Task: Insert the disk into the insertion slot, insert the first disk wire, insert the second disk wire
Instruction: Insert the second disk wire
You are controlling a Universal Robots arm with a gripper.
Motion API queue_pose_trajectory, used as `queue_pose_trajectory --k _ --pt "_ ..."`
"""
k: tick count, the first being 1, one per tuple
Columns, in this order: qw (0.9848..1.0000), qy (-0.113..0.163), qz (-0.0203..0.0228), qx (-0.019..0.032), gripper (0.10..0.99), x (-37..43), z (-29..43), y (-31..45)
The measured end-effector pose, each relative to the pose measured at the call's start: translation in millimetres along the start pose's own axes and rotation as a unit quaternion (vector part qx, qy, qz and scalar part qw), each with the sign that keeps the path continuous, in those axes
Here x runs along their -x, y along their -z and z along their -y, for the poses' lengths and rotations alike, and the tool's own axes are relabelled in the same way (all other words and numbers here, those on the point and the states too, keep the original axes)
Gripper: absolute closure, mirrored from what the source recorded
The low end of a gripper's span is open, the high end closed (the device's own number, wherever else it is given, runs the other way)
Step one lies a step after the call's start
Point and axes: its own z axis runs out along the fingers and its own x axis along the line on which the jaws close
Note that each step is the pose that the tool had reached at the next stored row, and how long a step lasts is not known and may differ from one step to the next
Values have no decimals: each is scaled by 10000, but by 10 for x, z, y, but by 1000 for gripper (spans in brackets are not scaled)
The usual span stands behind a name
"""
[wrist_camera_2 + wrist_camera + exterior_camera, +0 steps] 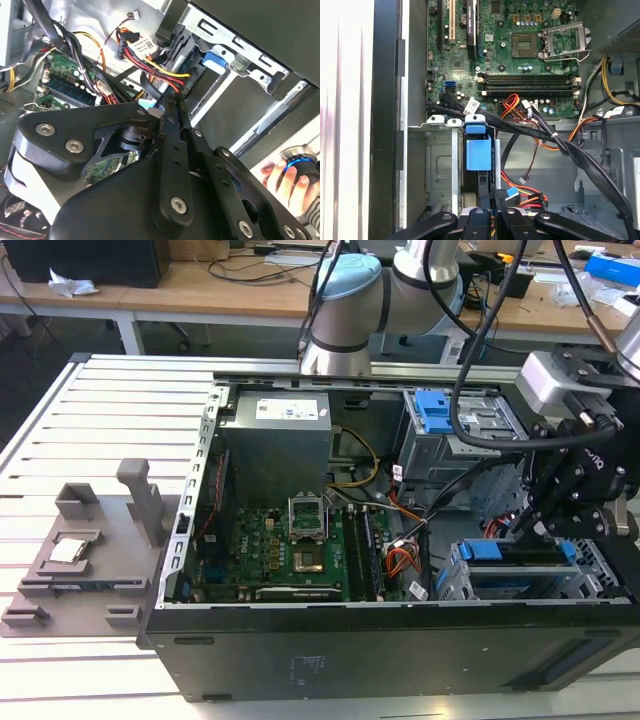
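Observation:
The disk (512, 552) lies in the insertion slot (455, 580), a silver drive cage in the open computer case on the exterior view's right. In the first wrist view its blue carrier (477, 150) shows between the cage walls (440, 165). My gripper (535, 525) hangs just above the disk's rear end. Its fingers (172, 130) stand pressed together in both wrist views, gripper (493, 216) shut; I cannot tell if anything is pinched. A blue wire plug (512, 194) and red-yellow-black wires (155, 65) lie right beside the fingertips.
A grey drive box with a blue tab (440, 410) sits in the case's upper bay. The motherboard (300, 550) and black cable bundles (570, 150) crowd the middle. A grey fixture (90, 550) lies outside the case. A person's hand (282, 177) rests on a device.

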Motion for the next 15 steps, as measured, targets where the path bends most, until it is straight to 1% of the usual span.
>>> queue_pose_trajectory --k 10,15 --pt "10000 0 2 0 937 -17 4 -52" --pt "10000 0 5 0 937 -41 7 -76"
